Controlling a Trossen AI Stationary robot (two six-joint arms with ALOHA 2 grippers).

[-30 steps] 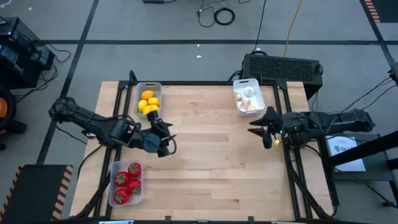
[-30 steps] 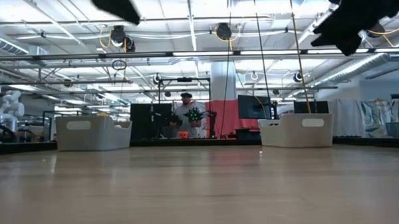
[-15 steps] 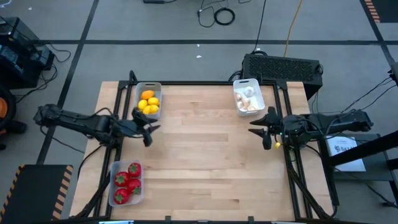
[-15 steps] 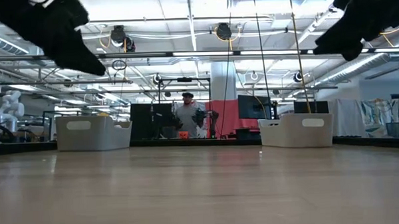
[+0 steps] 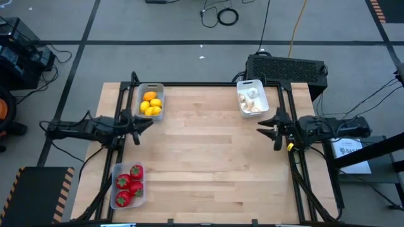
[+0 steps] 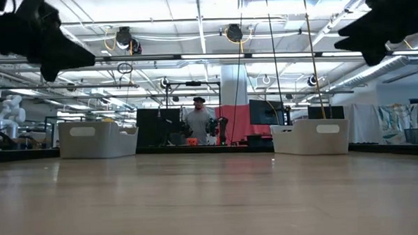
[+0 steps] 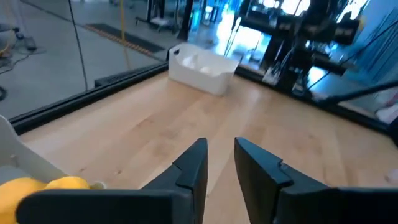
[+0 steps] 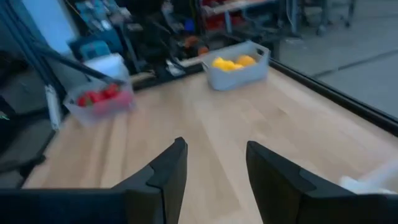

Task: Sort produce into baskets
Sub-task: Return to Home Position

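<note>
While both arms hang over opposite edges of the desk (image 5: 208, 157), all the produce lies sorted in the three baskets. Yellow-orange lemons (image 5: 151, 104) fill the grey basket (image 5: 150, 86) at the far left corner. Whitish garlic bulbs (image 5: 252, 101) lie in the white basket (image 5: 250, 82) at the far right. Glossy red pieces (image 5: 128, 181) sit in the clear basket (image 5: 129, 206) at the near left corner. On the left arm (image 5: 88, 128), the left jaws hover above the left edge, just near of the grey basket, parted by a narrow gap and gripping nothing. On the right arm (image 5: 322, 126), the right jaws hover at the right edge, just near of the white basket, spread wider and likewise empty. Beyond the desk a person (image 6: 199, 121) stands in the room.
</note>
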